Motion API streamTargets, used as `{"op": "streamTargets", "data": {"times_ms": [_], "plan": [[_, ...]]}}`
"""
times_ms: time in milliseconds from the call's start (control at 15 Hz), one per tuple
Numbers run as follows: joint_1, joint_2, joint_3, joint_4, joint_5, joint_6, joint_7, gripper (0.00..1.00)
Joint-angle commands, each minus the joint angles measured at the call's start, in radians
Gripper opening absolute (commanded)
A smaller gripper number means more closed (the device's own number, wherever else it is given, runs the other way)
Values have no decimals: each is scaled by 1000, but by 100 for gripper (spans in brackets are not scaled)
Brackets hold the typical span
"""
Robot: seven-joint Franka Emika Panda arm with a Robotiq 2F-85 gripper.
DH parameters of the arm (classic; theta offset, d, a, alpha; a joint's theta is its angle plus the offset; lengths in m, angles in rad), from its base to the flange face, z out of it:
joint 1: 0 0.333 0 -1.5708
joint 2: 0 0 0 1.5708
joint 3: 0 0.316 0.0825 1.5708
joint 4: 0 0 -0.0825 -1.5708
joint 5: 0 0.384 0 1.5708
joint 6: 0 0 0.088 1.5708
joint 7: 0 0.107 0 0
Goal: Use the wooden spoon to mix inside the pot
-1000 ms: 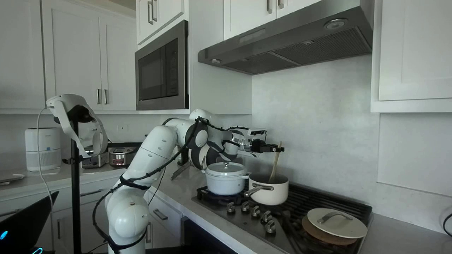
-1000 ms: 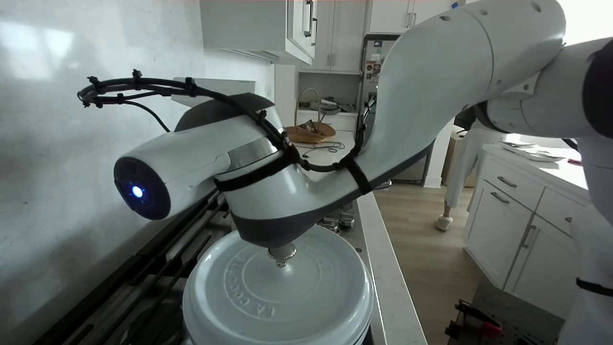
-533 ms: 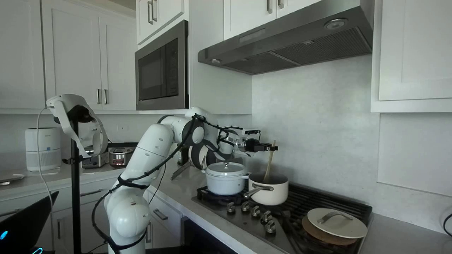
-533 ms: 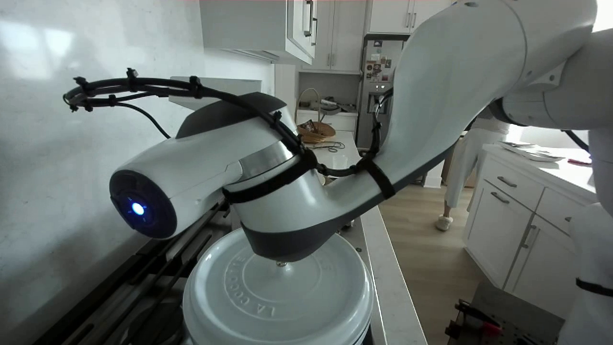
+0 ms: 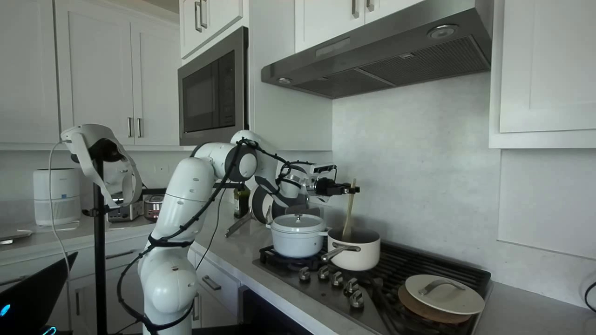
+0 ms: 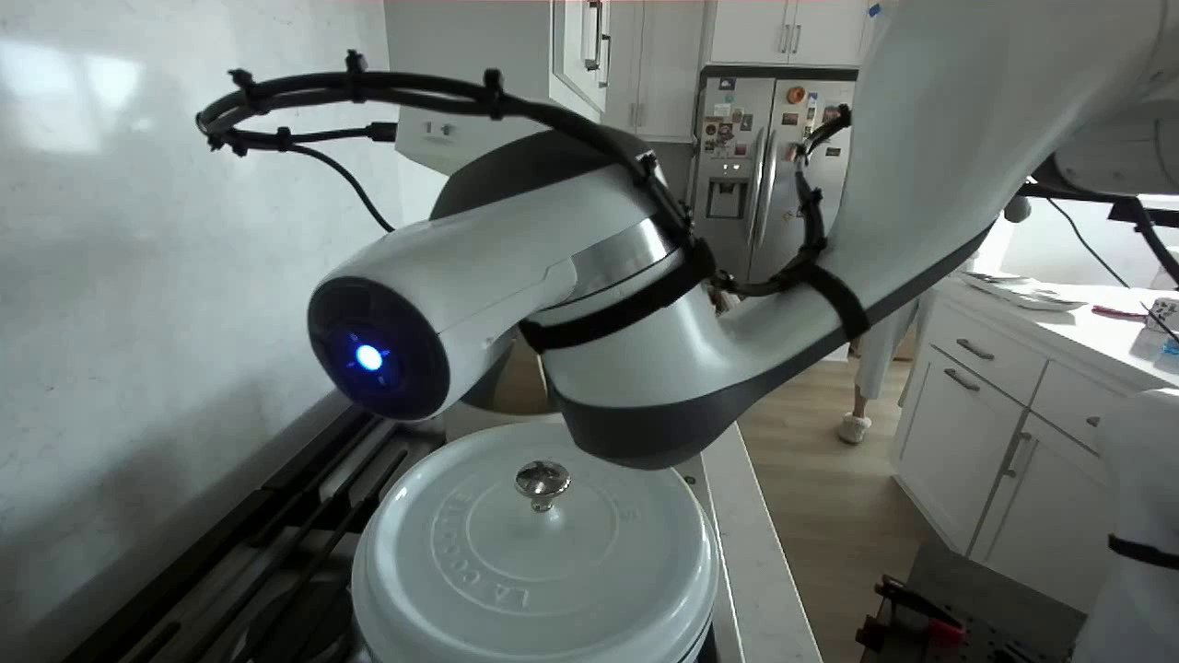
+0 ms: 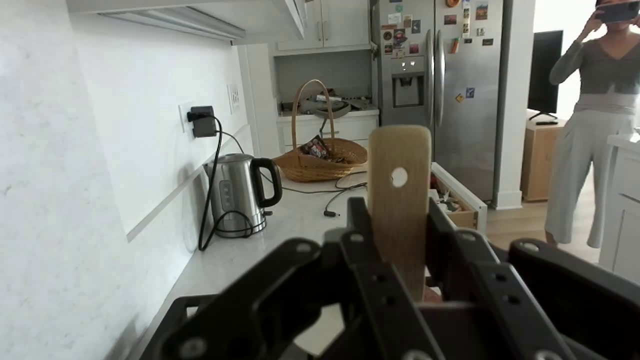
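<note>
Spoon (image 5: 349, 210) held by the gripper (image 7: 397, 215) — jaws clamped on the upper handle from both sides, end with the round hole poking up above them in the wrist view. In an exterior view the handle runs down, tilted slightly off vertical, lower end inside the pot (image 5: 368, 257); the bowl is mostly hidden by the near rim. Pot is cream, metal handle (image 5: 341, 250) sticking out, standing on the stove (image 5: 321, 288). Inside too dark to read.

Just beside it: casserole (image 5: 298, 244), lidded, one side handle close to the pot — can't tell if touching. In an exterior view the arm (image 6: 636, 368), blue light lit at one joint, passes above the casserole, shiny knob (image 6: 543, 479) showing. Further along the stove, cream lid (image 5: 447, 298) with metal grip lies on a brown disc (image 5: 428, 312). Dials (image 5: 356, 300) line the stove's front edge. Hood (image 5: 382, 58) overhead, microwave (image 5: 214, 93) built into the cabinets (image 5: 98, 70).

Wrist view, past the jaws: kettle (image 7: 235, 185) on the counter (image 7: 300, 220), black plug (image 7: 202, 122) in the wall (image 7: 45, 225) above, basket (image 7: 315, 169) farther back with packets (image 7: 316, 148) inside. Fridge (image 7: 465, 135) behind, magnets on its doors; drawer (image 7: 465, 219) pulled out; person (image 7: 595, 120) at the right edge, phone (image 7: 617, 12) up before the face. Exterior view also shows a headset (image 5: 88, 135) on a black stand (image 5: 99, 256), part of a laptop (image 5: 39, 288), air purifier (image 5: 57, 200) at far left.
</note>
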Motion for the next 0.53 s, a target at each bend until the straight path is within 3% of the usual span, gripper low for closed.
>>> {"op": "streamTargets", "data": {"times_ms": [0, 467], "plan": [[-48, -133, 23, -123, 36, 16, 43, 7], [-105, -214, 18, -180, 66, 24, 39, 7]]}}
